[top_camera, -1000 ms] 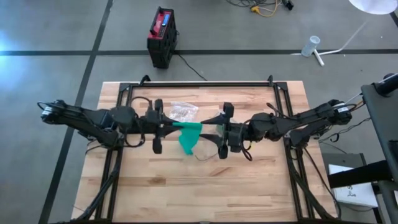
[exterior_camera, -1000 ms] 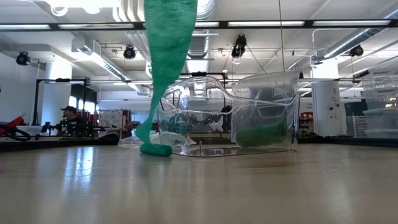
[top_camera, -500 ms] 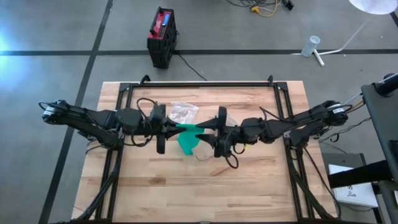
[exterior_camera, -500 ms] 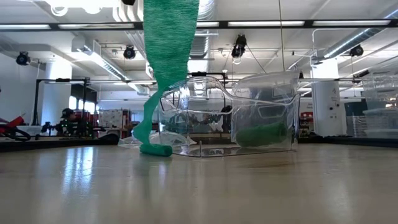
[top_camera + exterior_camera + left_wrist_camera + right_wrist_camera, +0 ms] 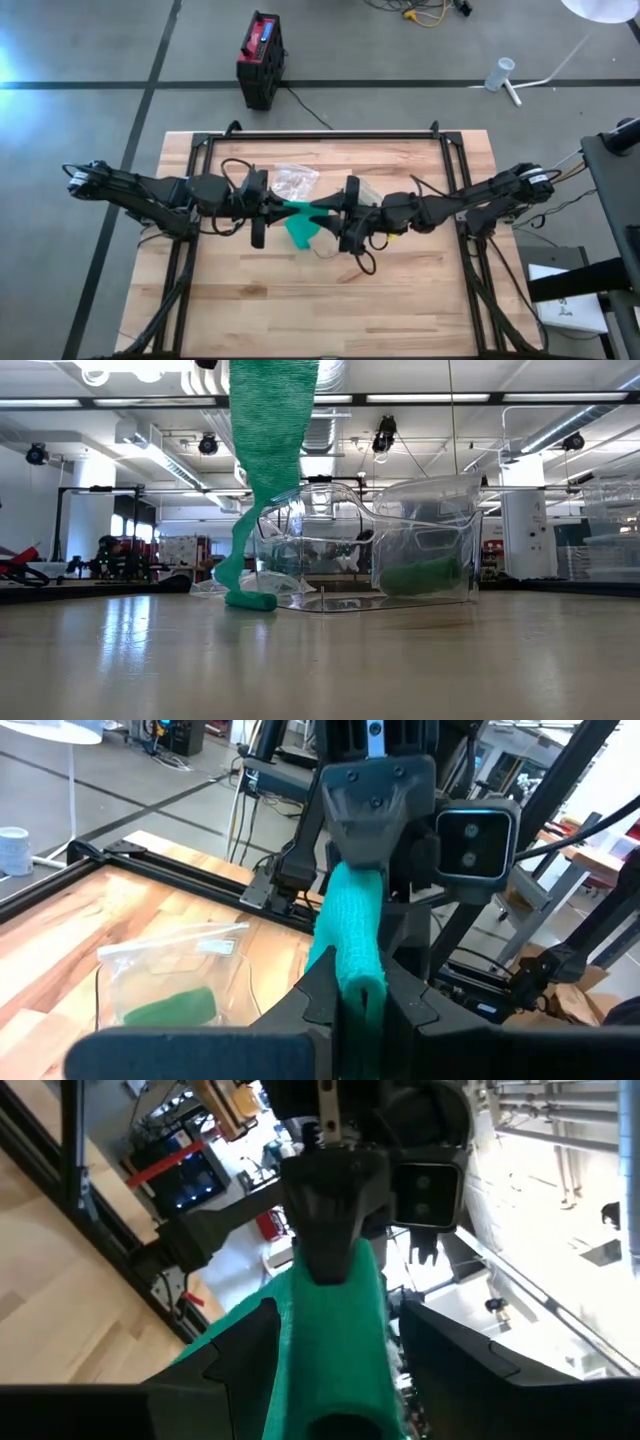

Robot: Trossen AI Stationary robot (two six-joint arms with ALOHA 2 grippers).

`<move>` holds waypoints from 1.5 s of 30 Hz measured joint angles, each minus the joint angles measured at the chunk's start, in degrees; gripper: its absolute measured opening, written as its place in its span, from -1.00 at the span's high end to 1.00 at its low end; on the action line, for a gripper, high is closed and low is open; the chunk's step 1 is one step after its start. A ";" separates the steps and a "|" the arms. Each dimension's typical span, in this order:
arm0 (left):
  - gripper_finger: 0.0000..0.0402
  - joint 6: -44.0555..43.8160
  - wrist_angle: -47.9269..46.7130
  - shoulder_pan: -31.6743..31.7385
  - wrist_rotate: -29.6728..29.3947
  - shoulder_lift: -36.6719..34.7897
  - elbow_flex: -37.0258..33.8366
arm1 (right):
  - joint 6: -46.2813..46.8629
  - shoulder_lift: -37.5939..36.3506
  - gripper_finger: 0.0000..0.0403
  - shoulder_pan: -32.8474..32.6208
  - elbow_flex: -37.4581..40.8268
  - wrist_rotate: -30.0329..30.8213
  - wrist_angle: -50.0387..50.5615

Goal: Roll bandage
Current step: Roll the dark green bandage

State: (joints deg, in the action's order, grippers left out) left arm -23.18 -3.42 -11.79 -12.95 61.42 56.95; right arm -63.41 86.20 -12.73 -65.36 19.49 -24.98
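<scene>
Two grippers meet over a green bandage at the centre of the wooden table.

In the high view the left gripper (image 5: 272,206) and right gripper (image 5: 330,208) nearly touch at mid-frame, and much of the green bandage (image 5: 302,222) shows between and below them. The left gripper is pinched together on one end of the strip; the right gripper has its fingers apart around the rolled part. The low view cuts both grippers off at its top edge: only the bandage hangs down upper left of centre, its tail lying on the table (image 5: 320,660). Behind it lies a clear plastic bag (image 5: 400,550) with something green inside, hard to make out. Beyond is a bright workshop with ceiling lights; a red and black case (image 5: 260,58) stands on the grey floor.
</scene>
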 joint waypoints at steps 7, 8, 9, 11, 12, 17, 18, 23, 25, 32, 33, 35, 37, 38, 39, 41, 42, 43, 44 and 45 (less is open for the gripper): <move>0.88 0.09 -0.15 0.00 0.00 0.01 0.02 | -0.30 0.17 0.04 0.57 0.00 0.06 0.15; 0.88 0.12 -0.13 0.00 0.00 0.01 0.02 | -0.30 0.17 0.06 0.57 0.00 0.04 0.15; 0.88 0.21 -0.15 0.00 0.00 0.00 0.02 | -0.30 0.17 0.08 0.57 0.00 0.04 0.19; 0.89 1.10 -0.11 0.00 -0.02 0.01 0.02 | -0.13 0.17 0.16 0.61 0.00 0.02 0.24; 0.89 1.50 -0.11 0.00 -0.03 0.01 0.02 | 0.26 0.17 0.21 0.63 0.00 0.02 0.20; 0.86 1.67 -0.07 0.07 -1.20 0.01 0.02 | 0.97 0.17 0.52 0.66 0.00 0.01 0.21; 0.85 1.73 -0.09 0.07 -1.62 0.01 0.02 | 1.85 0.17 0.59 0.66 0.00 0.00 0.21; 0.72 6.92 -0.33 0.07 -2.45 -0.22 0.39 | 9.91 0.12 0.94 0.68 0.00 0.04 0.22; 0.63 10.91 -1.28 0.07 -2.91 -0.73 1.26 | 15.59 -0.35 0.94 0.66 -0.80 0.02 1.43; 0.16 18.60 -2.62 0.19 -8.82 -2.05 2.19 | 35.35 -2.67 0.96 1.05 -7.62 0.37 13.31; 0.08 18.24 -2.58 0.20 -8.51 -1.83 2.03 | 37.34 -2.75 0.96 1.18 -8.24 0.12 14.59; -0.06 17.52 -2.53 0.20 -7.31 -1.28 1.80 | 40.65 -2.81 0.96 1.42 -9.26 -0.56 15.55; -0.18 16.99 -3.04 0.27 -6.14 -0.42 1.43 | 43.31 -2.94 0.96 1.38 -9.89 -0.90 14.89; -0.23 16.90 -3.26 0.31 -6.07 0.16 1.39 | 44.42 -3.05 0.95 1.37 -10.13 -1.02 15.04; -0.28 16.96 -3.18 0.31 -5.97 0.68 1.38 | 45.29 -3.05 0.95 1.36 -10.43 -1.62 15.11; -0.36 17.82 -2.70 0.28 -6.11 1.49 1.38 | 47.37 -3.05 0.95 1.38 -10.66 -3.75 15.58; -0.38 18.08 -2.48 0.28 -6.70 1.92 1.38 | 48.52 -3.05 0.95 1.38 -10.91 -4.59 15.72; -0.40 18.16 -2.03 0.28 -7.73 2.28 1.38 | 49.62 -3.04 0.95 1.38 -11.19 -5.38 15.74; -0.41 18.28 -1.58 0.29 -9.07 2.56 1.37 | 50.67 -3.05 0.95 1.38 -11.42 -6.13 15.59; -0.41 18.86 -0.95 0.33 -10.44 2.82 1.36 | 51.71 -3.08 0.95 1.38 -11.56 -6.60 15.45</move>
State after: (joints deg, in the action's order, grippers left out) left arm -4.32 -4.37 -11.46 -23.39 64.24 58.30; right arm -11.70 83.12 -11.35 -76.93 12.90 -9.53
